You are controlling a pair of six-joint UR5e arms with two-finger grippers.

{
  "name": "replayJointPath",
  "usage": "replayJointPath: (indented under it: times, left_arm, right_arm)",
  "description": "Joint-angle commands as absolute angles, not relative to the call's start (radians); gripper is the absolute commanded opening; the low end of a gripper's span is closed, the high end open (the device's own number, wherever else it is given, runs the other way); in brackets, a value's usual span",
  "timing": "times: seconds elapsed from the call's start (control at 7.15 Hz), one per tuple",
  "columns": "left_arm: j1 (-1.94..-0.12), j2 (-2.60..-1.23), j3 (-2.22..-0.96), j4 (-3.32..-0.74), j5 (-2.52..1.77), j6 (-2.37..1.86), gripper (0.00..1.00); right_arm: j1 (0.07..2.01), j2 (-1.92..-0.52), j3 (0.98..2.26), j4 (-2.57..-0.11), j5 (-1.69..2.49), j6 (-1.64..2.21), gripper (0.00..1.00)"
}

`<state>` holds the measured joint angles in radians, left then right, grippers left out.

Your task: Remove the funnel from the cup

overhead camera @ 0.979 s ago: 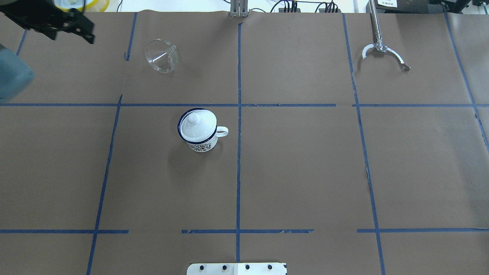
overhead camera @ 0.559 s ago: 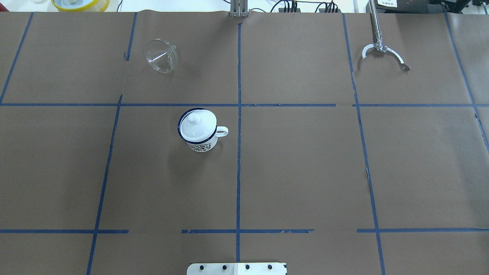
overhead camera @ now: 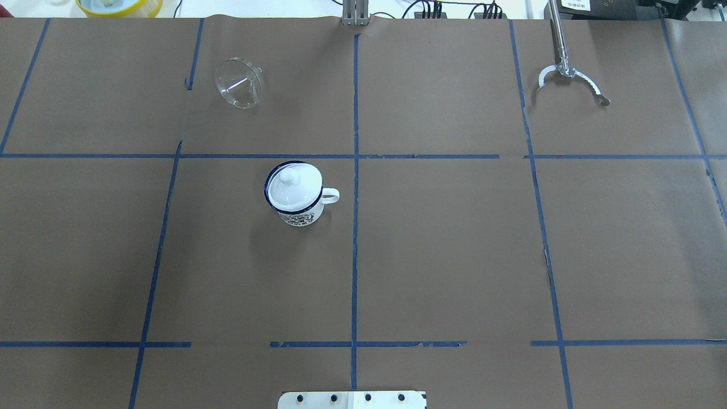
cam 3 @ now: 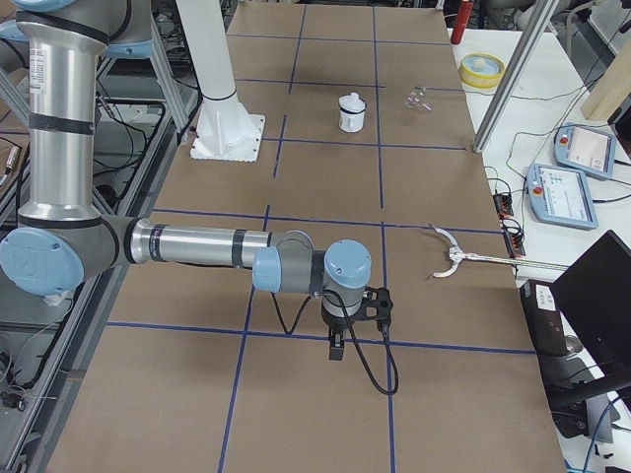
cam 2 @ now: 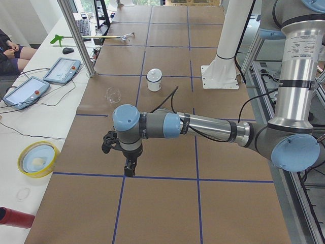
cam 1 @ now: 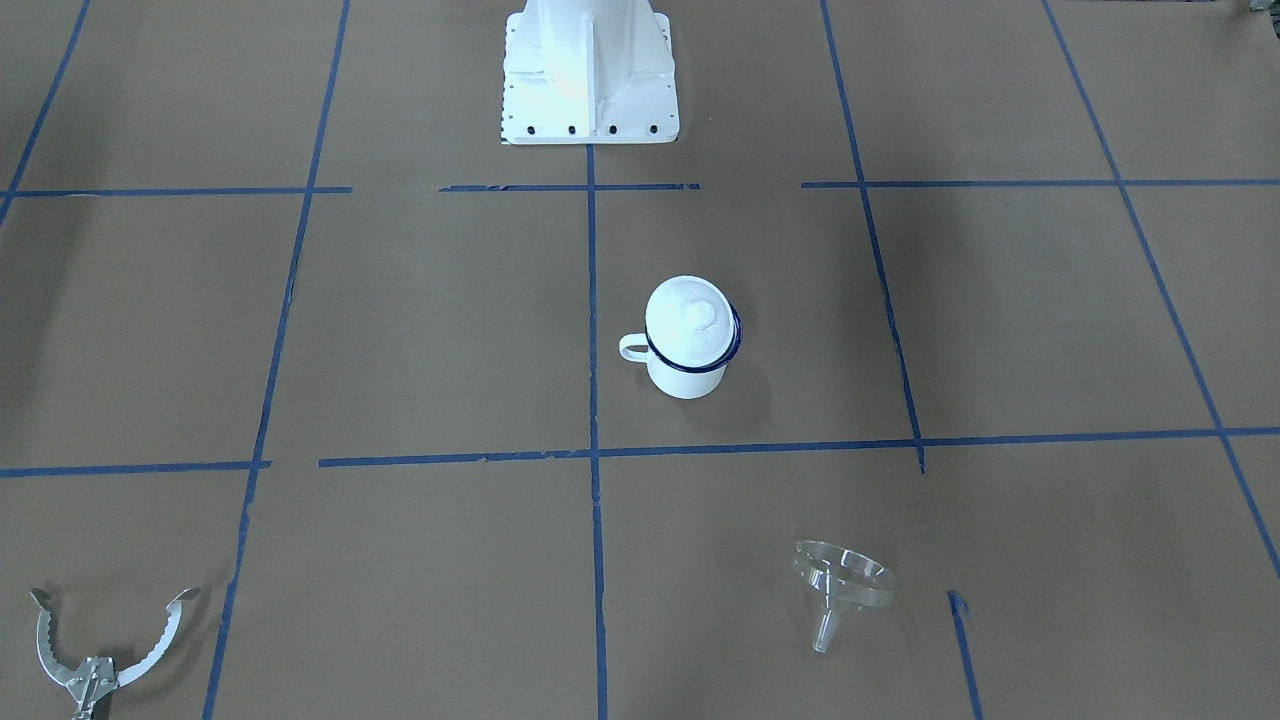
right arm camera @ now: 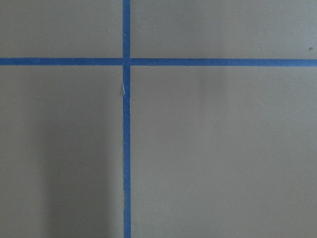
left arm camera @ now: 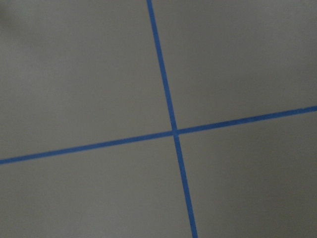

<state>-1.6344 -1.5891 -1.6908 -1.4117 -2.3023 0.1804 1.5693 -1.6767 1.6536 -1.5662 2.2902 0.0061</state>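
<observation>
The clear plastic funnel (overhead camera: 239,83) lies on its side on the brown paper, apart from the cup, in the far-left part of the table; it also shows in the front-facing view (cam 1: 842,580). The cup (overhead camera: 294,196), a white enamel mug with a dark blue rim, stands upright near the table's middle with a round white lid (overhead camera: 288,186) on it. My left gripper (cam 2: 127,166) shows only in the exterior left view, far from both; it is open. My right gripper (cam 3: 340,345) shows only in the exterior right view; it is open too. Both wrist views show only paper and blue tape.
Metal tongs (overhead camera: 571,85) lie at the far right of the table. A yellow bowl (overhead camera: 119,5) sits beyond the far-left edge. The white robot base (cam 1: 588,70) stands at the table's near-robot edge. Blue tape lines grid the paper.
My left arm and gripper, at the overhead view's upper left a second ago, have moved out of that view. The funnel, mug and tongs have not moved.
</observation>
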Motion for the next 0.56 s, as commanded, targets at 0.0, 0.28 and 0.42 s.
replayJointPath:
  times: [0.0,0.28,0.42]
  left_arm:
    - [-1.635,-1.559,-1.689,-1.414,-2.299,0.186,1.00]
    - [-1.632,-1.560,-1.707,-1.416,-2.286,0.183,1.00]
    - [-1.632,-1.560,-1.709,-1.416,-2.286,0.183,1.00]
  right_arm:
    - [1.569,-1.677,1.654,-1.566,2.290,0.006,1.00]
    - [1.569,-1.677,1.654,-1.566,2.290,0.006,1.00]
    - [1.569,-1.677,1.654,-1.566,2.290,0.006,1.00]
